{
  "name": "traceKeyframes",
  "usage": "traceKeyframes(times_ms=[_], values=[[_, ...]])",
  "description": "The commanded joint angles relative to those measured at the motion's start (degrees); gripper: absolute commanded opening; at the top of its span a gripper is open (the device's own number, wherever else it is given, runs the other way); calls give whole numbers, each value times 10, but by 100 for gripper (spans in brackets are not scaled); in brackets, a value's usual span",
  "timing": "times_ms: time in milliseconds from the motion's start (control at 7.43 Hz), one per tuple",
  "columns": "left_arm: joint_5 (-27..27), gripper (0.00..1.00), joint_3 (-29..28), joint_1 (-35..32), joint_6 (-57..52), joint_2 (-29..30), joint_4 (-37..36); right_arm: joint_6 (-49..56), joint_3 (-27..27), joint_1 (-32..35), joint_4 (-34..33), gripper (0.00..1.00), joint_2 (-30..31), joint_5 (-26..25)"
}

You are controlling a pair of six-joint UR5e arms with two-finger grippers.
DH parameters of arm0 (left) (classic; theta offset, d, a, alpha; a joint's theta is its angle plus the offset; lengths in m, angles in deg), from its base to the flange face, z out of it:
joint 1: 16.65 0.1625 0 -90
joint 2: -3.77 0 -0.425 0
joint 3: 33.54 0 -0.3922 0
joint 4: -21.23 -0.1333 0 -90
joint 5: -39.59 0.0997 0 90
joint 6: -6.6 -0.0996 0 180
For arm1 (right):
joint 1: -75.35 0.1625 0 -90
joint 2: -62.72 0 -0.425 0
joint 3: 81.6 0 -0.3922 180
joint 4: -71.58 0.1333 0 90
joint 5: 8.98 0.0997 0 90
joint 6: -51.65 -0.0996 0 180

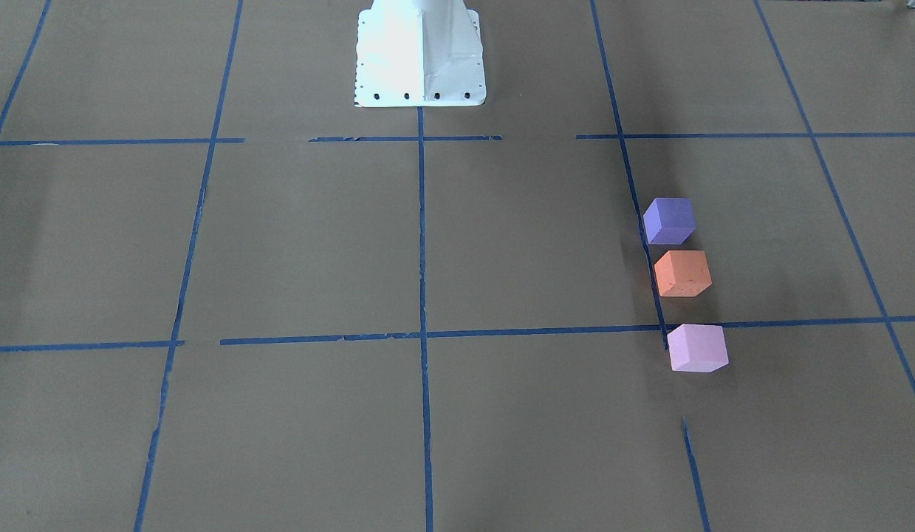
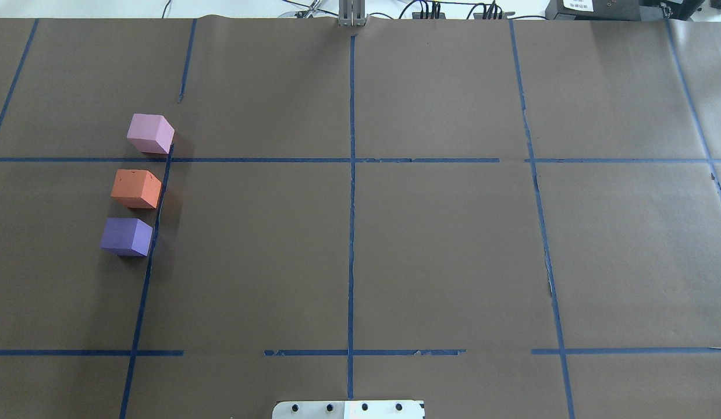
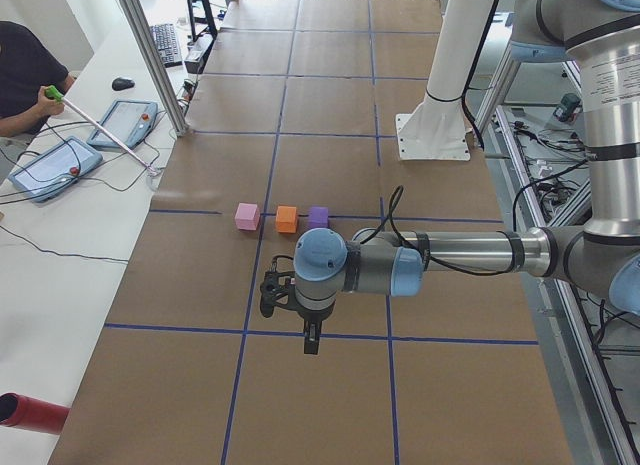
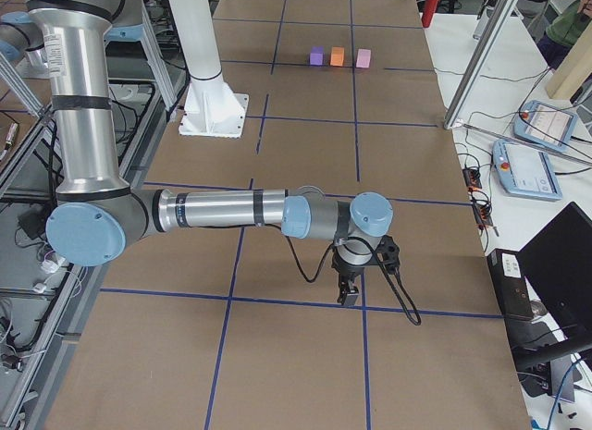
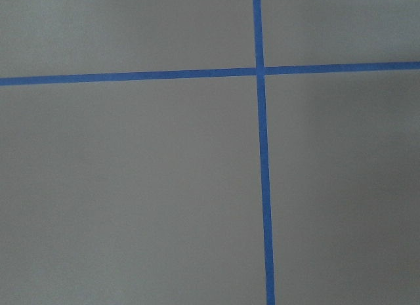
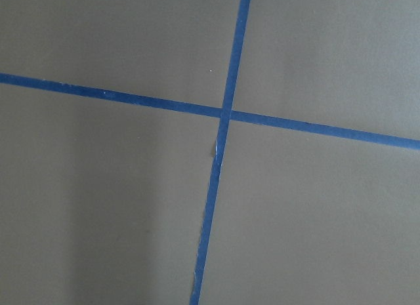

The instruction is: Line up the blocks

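Purple (image 2: pixel 126 236), orange (image 2: pixel 136 188), pink (image 2: pixel 150 133) cubes aligned, apart.

Blocks (image 2: pixel 137 188) matte, foam-like; table covering (image 2: pixel 441 250) matte brown paper; grid lines (image 2: pixel 351 233) blue tape.

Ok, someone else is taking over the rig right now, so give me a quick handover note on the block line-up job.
Left gripper: well away from the blocks; open or shut, cannot tell from the side view.
Right gripper: same, well away from the blocks, state cannot be told.
Blocks: purple block, orange block and pink block stand in a row along a blue tape line on the robot's left side, none touching.
Done: the line looks formed.
Left: probably nothing; perhaps even out the wider orange-pink gap.
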Motion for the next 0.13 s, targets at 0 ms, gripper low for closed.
traceKeyframes(times_ms=[0], values=[[-4, 100, 2, 0, 0, -1, -5, 0, 0, 0, 0, 100, 0, 0]])
